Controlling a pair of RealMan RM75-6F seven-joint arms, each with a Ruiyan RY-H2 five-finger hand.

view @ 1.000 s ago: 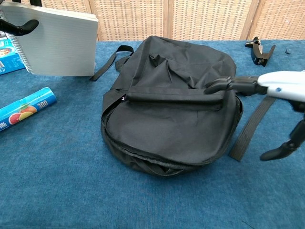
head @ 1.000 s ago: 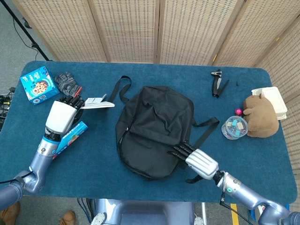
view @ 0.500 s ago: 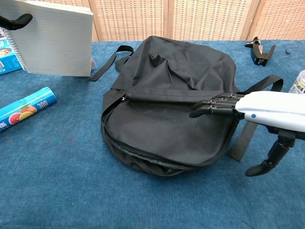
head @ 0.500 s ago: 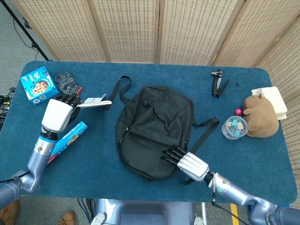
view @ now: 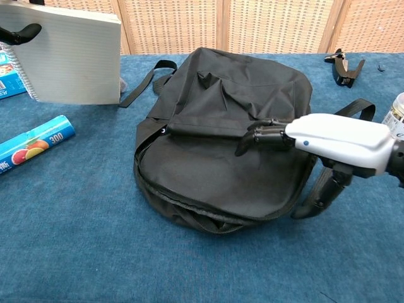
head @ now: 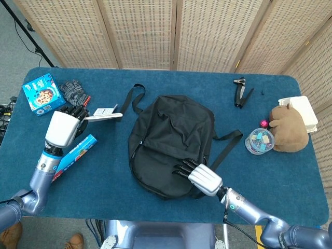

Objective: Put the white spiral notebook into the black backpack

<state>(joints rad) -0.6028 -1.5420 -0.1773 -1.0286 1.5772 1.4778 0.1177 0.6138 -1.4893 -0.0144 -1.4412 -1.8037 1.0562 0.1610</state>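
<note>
The black backpack (head: pixel 171 142) lies flat mid-table, its zipper slightly parted along the near edge (view: pixel 208 224). My left hand (head: pixel 63 124) holds the white spiral notebook (view: pixel 72 53) lifted above the table at the left; from the head view the notebook (head: pixel 104 115) shows edge-on. My right hand (head: pixel 201 178) rests on the backpack's near right part, fingers curled down onto the fabric (view: pixel 259 136), holding nothing that I can see.
A blue cylinder-shaped box (head: pixel 77 150) lies under my left arm. A cookie box (head: pixel 43 93) and gloves (head: pixel 74 92) sit far left. Black clip (head: pixel 240 91), plush toy (head: pixel 288 129), round container (head: pixel 259 141) and white box (head: pixel 303 109) stand at the right.
My right hand has slid leftward over the backpack and its fingers have curled down onto the fabric. The left hand with the notebook has barely shifted.
</note>
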